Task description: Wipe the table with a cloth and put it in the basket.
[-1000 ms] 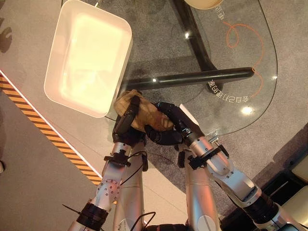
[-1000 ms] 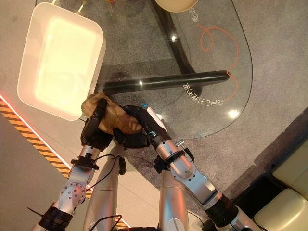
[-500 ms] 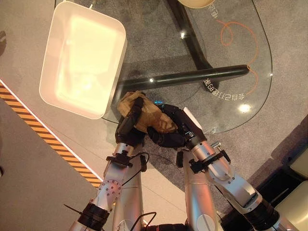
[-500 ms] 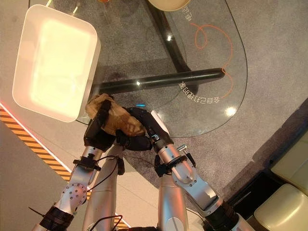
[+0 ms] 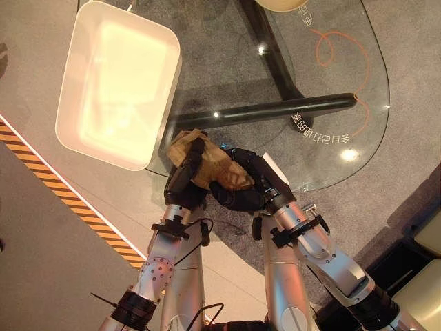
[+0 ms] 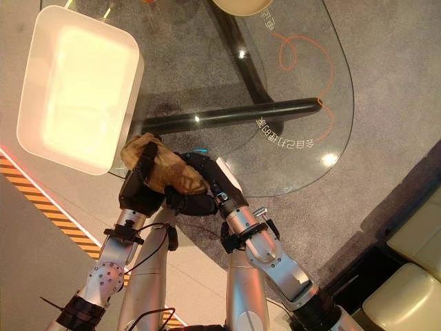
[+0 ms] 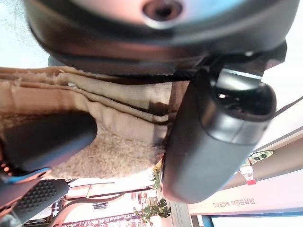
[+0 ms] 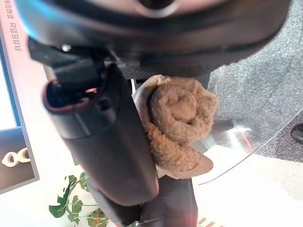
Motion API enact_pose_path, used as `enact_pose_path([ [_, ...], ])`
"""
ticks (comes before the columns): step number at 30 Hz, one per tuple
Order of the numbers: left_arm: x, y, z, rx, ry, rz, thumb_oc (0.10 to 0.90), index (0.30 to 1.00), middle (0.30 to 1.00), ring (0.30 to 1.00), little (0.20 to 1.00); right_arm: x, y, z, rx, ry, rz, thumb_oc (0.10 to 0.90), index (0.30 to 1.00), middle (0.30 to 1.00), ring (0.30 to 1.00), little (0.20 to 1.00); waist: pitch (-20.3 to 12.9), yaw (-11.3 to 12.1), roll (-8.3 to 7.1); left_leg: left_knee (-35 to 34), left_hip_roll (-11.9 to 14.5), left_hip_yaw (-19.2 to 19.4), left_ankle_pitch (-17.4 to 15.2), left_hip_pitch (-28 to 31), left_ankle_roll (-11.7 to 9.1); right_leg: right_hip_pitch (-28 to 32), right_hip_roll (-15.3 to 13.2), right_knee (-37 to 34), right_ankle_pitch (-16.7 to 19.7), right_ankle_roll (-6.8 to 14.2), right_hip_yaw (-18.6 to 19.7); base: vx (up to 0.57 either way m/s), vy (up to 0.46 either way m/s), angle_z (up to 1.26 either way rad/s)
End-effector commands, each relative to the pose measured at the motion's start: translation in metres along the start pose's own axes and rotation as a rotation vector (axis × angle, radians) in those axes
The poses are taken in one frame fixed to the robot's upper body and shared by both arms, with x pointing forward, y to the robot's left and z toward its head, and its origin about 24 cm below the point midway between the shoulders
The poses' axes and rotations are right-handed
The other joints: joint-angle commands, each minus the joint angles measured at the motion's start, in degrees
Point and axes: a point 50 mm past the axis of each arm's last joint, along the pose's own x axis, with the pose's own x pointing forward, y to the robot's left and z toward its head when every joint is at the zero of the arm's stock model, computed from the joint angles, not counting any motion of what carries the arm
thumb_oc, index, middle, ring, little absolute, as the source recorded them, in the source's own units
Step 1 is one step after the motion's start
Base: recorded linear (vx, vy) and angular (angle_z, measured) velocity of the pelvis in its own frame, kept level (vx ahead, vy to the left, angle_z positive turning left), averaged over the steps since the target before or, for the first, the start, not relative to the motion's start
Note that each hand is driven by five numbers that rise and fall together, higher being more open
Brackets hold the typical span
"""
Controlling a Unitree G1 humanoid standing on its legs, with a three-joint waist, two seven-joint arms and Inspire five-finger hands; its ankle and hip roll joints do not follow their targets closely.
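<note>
**Cloth bunched between both hands at the table's near edge**

Cloth (image 5: pixel 207 162), tan and rolled, sits in the left eye view at the glass table's (image 5: pixel 331 158) near edge, just beside the white basket's (image 5: pixel 172 103) near corner. The left hand (image 5: pixel 185 181) and right hand (image 5: pixel 242 186) both curl round it.

Left wrist view: the thumb (image 7: pixel 213 142) presses into the folds.

Right wrist view: the roll is wedged against the thumb (image 8: pixel 109 142).

Best, I judge, to let one hand release before lifting toward the basket.
</note>
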Motion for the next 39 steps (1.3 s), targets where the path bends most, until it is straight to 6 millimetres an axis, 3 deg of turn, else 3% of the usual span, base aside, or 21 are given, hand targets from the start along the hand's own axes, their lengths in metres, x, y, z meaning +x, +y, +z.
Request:
enact_pose_path([
  [1,-0.007,-0.038,0.013,-0.005,-0.088,-0.268,0.100,0.300,0.300,0.300,0.200,-0.003,-0.054,0.046,0.078,-0.259,-0.310,0.800,0.900,0.900,0.900,0.900,-1.52,0.99,-0.08,4.84,-4.35,3.97,-8.60,0.84,2.76,0.91,3.44,-8.45,6.41,1.23,-3.30,0.00,0.000,0.00],
  [6,-0.007,-0.037,0.013,0.000,-0.086,-0.270,0.100,0.300,0.300,0.300,0.200,-0.003,-0.050,0.043,0.213,-0.264,-0.256,0.800,0.900,0.900,0.900,0.900,-1.52,1.06,-0.19,5.03,-4.36,3.87,-8.61,0.50,2.70,0.70,3.37,-8.33,6.36,1.22,-3.41,0.02,0.001,0.00],
  [7,-0.011,-0.034,0.010,-0.004,-0.080,-0.252,0.100,0.300,0.300,0.300,0.200,-0.005,-0.048,0.039,0.231,-0.246,-0.253,0.800,0.900,0.900,0.900,0.900,-1.52,1.23,-0.05,5.49,-4.23,3.40,-10.58,2.39,2.44,2.46,3.56,-7.65,4.53,1.61,-3.30,0.00,0.000,0.00],
  [8,-0.007,-0.036,0.012,0.000,-0.086,-0.269,0.100,0.300,0.300,0.300,0.200,-0.003,-0.048,0.042,0.265,-0.262,-0.237,0.800,0.900,0.900,0.900,0.900,-1.52,1.08,-0.22,5.13,-4.34,3.84,-8.66,0.43,2.73,0.68,3.34,-8.33,6.37,1.20,-3.42,0.08,0.012,0.01],
  [9,-0.011,-0.034,0.010,-0.004,-0.080,-0.252,0.100,0.300,0.300,0.300,0.200,-0.004,-0.046,0.038,0.299,-0.244,-0.231,0.800,0.900,0.900,0.900,0.900,-1.52,1.23,-0.07,5.70,-4.26,3.39,-10.59,2.18,2.49,2.28,3.54,-7.56,4.58,1.55,-3.27,0.00,0.000,0.00],
  [11,-0.011,-0.034,0.009,-0.004,-0.078,-0.251,0.100,0.300,0.300,0.300,0.200,-0.004,-0.044,0.037,0.359,-0.248,-0.225,0.800,0.900,0.900,0.900,0.900,-1.52,1.29,-0.04,5.75,-4.24,3.35,-10.58,2.13,2.47,2.22,3.49,-7.48,4.57,1.53,-3.28,0.01,0.004,0.02],
  [12,-0.007,-0.036,0.010,0.001,-0.083,-0.268,0.100,0.300,0.300,0.300,0.200,-0.002,-0.046,0.040,0.415,-0.271,-0.212,0.800,0.900,0.900,0.900,0.900,-1.52,1.15,-0.22,5.32,-4.37,3.80,-8.65,0.29,2.74,0.57,3.29,-8.21,6.39,1.13,-3.44,0.00,0.000,0.00],
  [14,-0.010,-0.033,0.007,-0.003,-0.076,-0.251,0.100,0.300,0.300,0.300,0.200,-0.004,-0.043,0.035,0.482,-0.261,-0.204,0.800,0.900,0.900,0.900,0.900,-1.52,1.32,-0.05,5.75,-4.24,3.36,-10.56,2.13,2.46,2.30,3.43,-7.58,4.57,1.51,-3.33,0.00,0.000,0.00],
  [15,-0.007,-0.036,0.009,0.003,-0.081,-0.267,0.100,0.300,0.300,0.300,0.200,-0.003,-0.043,0.037,0.547,-0.281,-0.187,0.800,0.900,0.900,0.900,0.900,-1.52,1.15,-0.26,5.29,-4.37,3.74,-8.61,0.28,2.72,0.61,3.24,-8.33,6.45,1.12,-3.47,0.00,0.000,0.00],
  [16,-0.010,-0.033,0.007,-0.001,-0.075,-0.250,0.100,0.300,0.300,0.300,0.200,-0.005,-0.041,0.033,0.564,-0.264,-0.191,0.800,0.900,0.900,0.900,0.900,-1.52,1.30,-0.12,5.76,-4.26,3.29,-10.52,2.09,2.45,2.29,3.44,-7.62,4.66,1.50,-3.33,0.00,0.000,0.00],
  [18,-0.007,-0.036,0.009,0.007,-0.083,-0.265,0.100,0.300,0.300,0.300,0.200,-0.004,-0.042,0.036,0.519,-0.270,-0.216,0.800,0.900,0.900,0.900,0.900,-1.52,1.03,-0.26,5.30,-4.40,3.69,-8.57,0.16,2.68,0.45,3.30,-8.26,6.48,1.11,-3.37,0.00,0.000,0.00],
  [19,-0.011,-0.033,0.007,0.002,-0.078,-0.248,0.100,0.300,0.300,0.300,0.200,-0.007,-0.040,0.032,0.523,-0.252,-0.221,0.800,0.900,0.900,0.900,0.900,-1.52,1.19,-0.10,5.76,-4.27,3.26,-10.49,1.97,2.43,2.13,3.50,-7.56,4.68,1.48,-3.25,0.00,0.000,0.00],
  [39,-0.013,-0.034,0.006,0.002,-0.080,-0.249,0.100,0.300,0.300,0.300,0.200,-0.010,-0.043,0.028,0.444,-0.232,-0.290,0.800,0.900,0.900,0.900,0.900,-1.52,1.19,-0.22,6.35,-4.17,3.30,-10.74,1.70,2.58,1.95,3.68,-6.97,4.44,1.34,-3.05,0.00,0.001,0.00],
])
